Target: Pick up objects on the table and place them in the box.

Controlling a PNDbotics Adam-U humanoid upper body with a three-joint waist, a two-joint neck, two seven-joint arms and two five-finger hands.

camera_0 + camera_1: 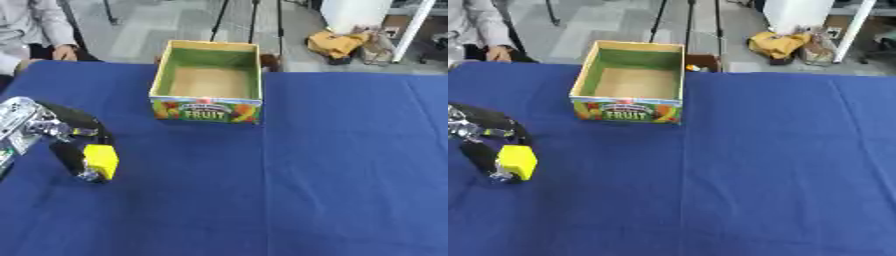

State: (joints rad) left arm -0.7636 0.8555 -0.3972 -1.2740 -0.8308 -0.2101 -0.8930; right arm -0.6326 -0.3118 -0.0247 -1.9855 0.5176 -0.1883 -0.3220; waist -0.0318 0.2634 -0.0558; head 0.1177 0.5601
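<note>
At the frame's left edge, the left hand has its fingers curled around a yellow block, apparently just above the blue table. The open box stands at upper centre. Lift clear, carry above the near wall, then release inside. Right hand is out of view.

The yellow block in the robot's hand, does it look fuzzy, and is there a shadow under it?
In the left eye view the yellow block has soft, slightly blurred edges, like the left hand curled round it; a faint dark shadow lies on the blue table under them. The right eye view looks equally soft, with box lettering still readable.
</note>
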